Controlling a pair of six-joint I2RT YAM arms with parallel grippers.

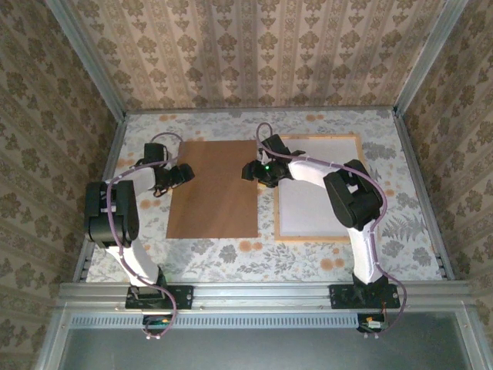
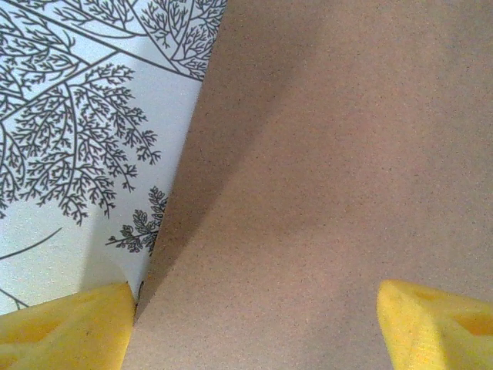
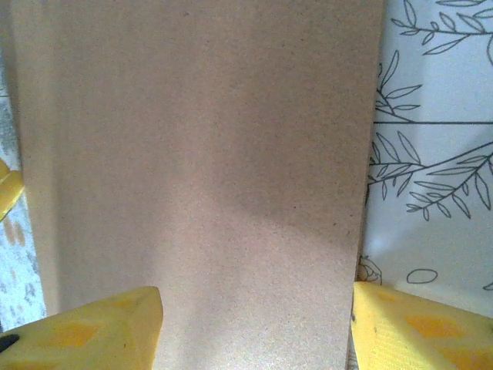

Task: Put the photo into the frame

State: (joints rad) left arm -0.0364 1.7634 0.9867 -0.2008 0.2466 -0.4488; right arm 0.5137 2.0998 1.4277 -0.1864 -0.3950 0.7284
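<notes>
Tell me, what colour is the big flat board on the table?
The board is plain brown, clearest in the top external view.

Left arm (image 1: 114, 220), right arm (image 1: 356, 199): black joints, white tubes, purple cables. Green light (image 1: 266, 164) by right wrist. Left gripper (image 2: 254, 308), right gripper (image 3: 256, 308): yellow fingers (image 3: 100, 331).

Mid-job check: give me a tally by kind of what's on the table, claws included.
brown board: 1
wooden frame: 1
pale sheet lying inside the frame: 1
claws: 2, the left claw and the right claw
Total: 5
</notes>
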